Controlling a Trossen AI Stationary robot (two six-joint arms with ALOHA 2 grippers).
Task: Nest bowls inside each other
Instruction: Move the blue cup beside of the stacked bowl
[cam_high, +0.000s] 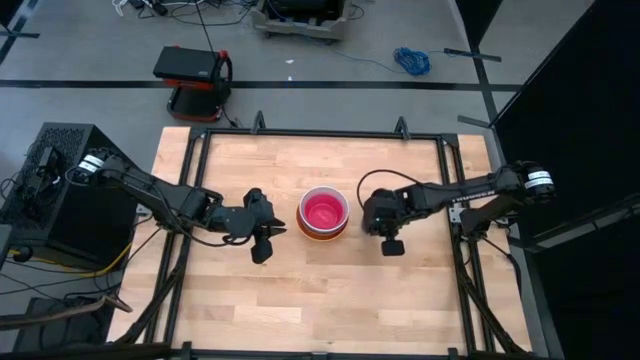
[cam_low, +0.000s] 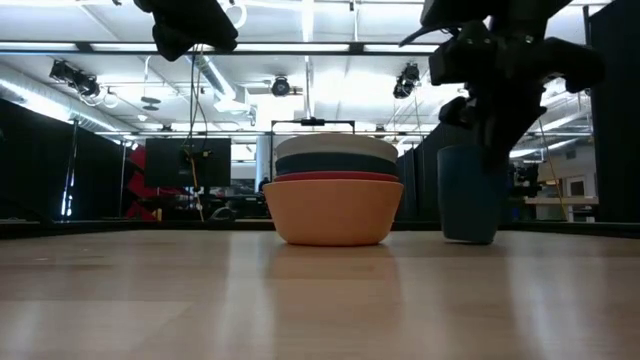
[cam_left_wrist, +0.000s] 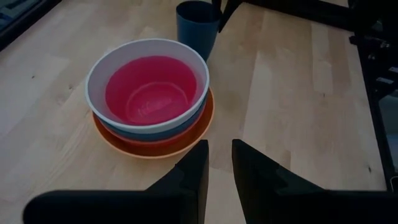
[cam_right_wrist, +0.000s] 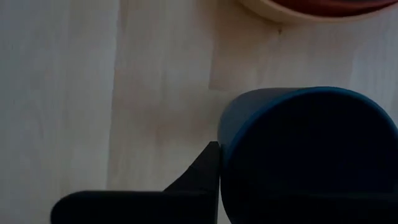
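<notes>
My dark fingers (cam_left_wrist: 217, 180) stood over pale wood table (cam_left_wrist: 298, 93). The stack ran orange bowl (cam_low: 332, 212), red-orange bowl (cam_low: 332, 177), teal bowl (cam_low: 336, 163), white bowl (cam_left_wrist: 99, 65), with magenta-pink bowl (cam_left_wrist: 151, 90) innermost. The small cup (cam_left_wrist: 198, 25) was dark blue.

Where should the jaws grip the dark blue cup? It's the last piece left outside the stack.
On its rim wall, probably from straight above. The dark blue cup stands upright, mouth open, beside the nested stack, so one jaw inside and one outside should fit. The right gripper is already there.

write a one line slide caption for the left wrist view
Five nested bowls beside the dark blue cup, left pincer empty.
</notes>
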